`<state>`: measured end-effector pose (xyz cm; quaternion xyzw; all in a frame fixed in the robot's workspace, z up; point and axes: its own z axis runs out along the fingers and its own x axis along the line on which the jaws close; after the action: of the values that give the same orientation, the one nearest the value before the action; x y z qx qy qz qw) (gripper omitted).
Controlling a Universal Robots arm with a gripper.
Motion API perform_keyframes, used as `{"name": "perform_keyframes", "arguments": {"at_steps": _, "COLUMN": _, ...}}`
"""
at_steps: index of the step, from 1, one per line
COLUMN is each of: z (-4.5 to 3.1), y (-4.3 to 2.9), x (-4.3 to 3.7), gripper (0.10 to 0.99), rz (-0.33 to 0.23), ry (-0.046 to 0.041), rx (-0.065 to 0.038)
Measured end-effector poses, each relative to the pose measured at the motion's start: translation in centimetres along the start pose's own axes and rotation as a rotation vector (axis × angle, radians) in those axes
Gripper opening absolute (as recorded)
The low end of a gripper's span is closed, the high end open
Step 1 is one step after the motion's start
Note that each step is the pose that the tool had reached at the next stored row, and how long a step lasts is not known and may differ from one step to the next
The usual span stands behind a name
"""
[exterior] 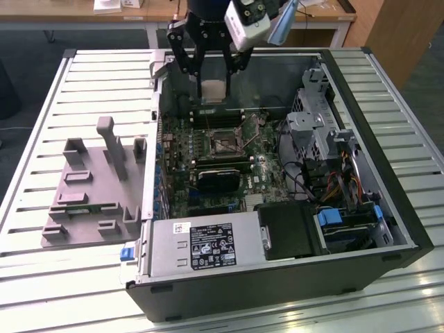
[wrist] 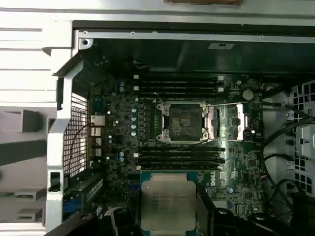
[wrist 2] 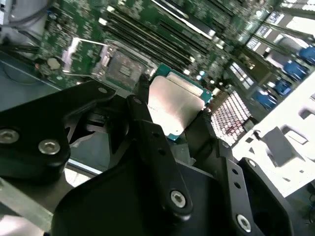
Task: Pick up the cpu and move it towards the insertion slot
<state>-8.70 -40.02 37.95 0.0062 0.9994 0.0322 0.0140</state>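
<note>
The black two-fingered claw (exterior: 210, 69) hangs above the far end of the open black computer case (exterior: 277, 277), clamped on the cpu (exterior: 211, 90), a flat square chip with a shiny silver metal top and a thin green rim. In the second wrist view the claw (wrist 2: 179, 118) has one dark finger (wrist 2: 147, 123) against one edge of the cpu (wrist 2: 174, 105) and the other against the opposite edge, the chip raised clear of the board. In the first wrist view the cpu (wrist: 168, 204) sits at six o'clock from the insertion slot (wrist: 186, 120), a square socket with a silver metal frame and a dark centre, well apart from it, with long narrow black memory slots (wrist: 179, 157) between them. In the exterior view the insertion slot (exterior: 222, 142) lies on the green motherboard (exterior: 180, 163), at six o'clock from the held chip. A grey moulded fixture (exterior: 94, 187) rests on the pale slatted surface (exterior: 41, 132) at nine o'clock from the case.
</note>
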Motion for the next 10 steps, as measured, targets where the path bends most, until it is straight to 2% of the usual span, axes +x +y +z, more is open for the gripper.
{"name": "perform_keyframes", "arguments": {"at_steps": 6, "z": 0.10, "y": 0.03, "x": -2.56, "gripper": 0.537, "rz": 0.000, "ry": 0.0006, "rx": 0.000}}
{"name": "perform_keyframes", "arguments": {"at_steps": 10, "z": 0.22, "y": 0.06, "x": -3.51, "gripper": 0.537, "rz": 0.000, "ry": 0.0006, "rx": 0.000}}
